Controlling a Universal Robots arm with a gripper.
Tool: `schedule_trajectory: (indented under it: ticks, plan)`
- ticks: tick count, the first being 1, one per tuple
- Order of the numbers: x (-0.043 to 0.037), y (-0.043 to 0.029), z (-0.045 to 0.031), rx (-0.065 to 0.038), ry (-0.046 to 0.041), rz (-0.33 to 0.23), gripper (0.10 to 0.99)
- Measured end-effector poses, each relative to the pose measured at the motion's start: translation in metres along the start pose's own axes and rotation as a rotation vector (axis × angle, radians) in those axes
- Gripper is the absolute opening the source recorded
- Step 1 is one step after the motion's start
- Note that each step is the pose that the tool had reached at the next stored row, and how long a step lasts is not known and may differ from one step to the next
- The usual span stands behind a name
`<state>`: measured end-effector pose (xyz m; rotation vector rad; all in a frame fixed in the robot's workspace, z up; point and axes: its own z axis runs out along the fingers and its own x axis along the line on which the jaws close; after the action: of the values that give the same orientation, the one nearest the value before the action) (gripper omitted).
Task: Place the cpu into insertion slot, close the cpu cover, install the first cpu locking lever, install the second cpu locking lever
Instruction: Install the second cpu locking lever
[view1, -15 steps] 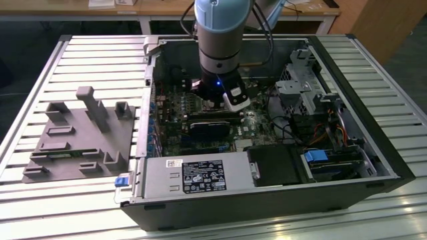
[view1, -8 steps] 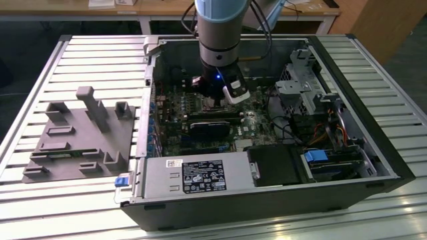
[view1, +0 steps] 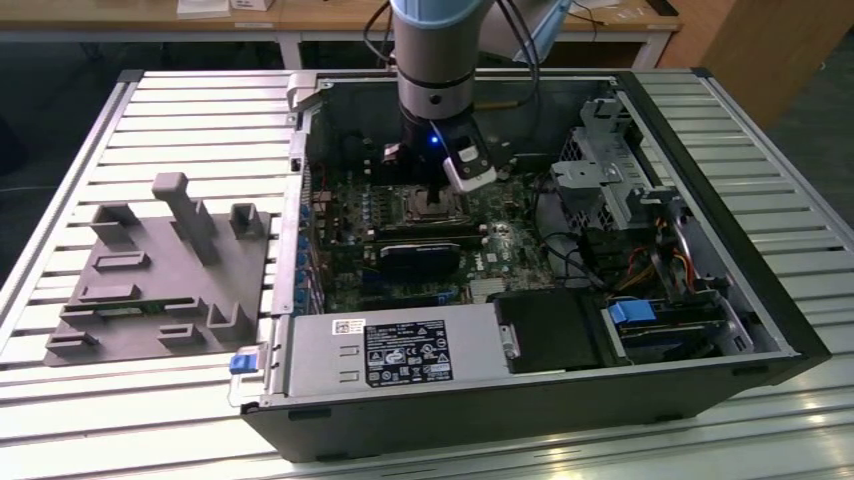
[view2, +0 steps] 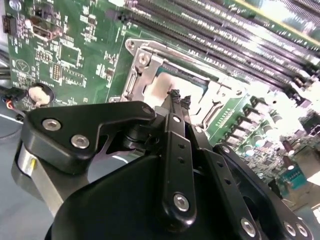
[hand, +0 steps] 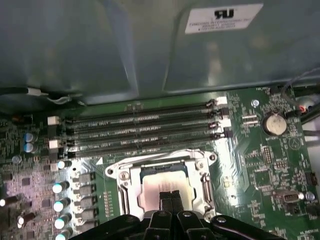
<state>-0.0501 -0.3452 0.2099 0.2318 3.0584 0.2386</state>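
Observation:
The cpu (hand: 150, 192) lies pale and flat in the insertion slot (view1: 434, 208) on the green motherboard, and shows in both wrist views (view2: 161, 86). The cpu cover (hand: 127, 175), a silver frame, lies down around it, with the chip showing through its window (view2: 145, 65). My gripper (hand: 171, 196) hangs right over the chip's face, with its black fingers pressed together and nothing between them (view2: 178, 96). In the exterior view the gripper (view1: 430, 192) reaches straight down into the open computer case. I cannot tell how the locking levers stand.
Long black memory slots (hand: 145, 130) run beside the socket, under the case wall (hand: 125, 45). A coin battery (hand: 273, 123) sits nearby. A black fan card (view1: 416, 258), power supply (view1: 387, 350) and drive cage (view1: 607, 170) surround the socket. A grey fixture (view1: 160, 270) lies at the exterior view's left.

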Motion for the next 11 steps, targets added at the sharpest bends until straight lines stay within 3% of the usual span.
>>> schedule_trajectory:
  ticks: [11]
  plan:
    - [-0.0008, 0.0038, -0.0182, 0.001, -0.0009, 0.000, 0.102]
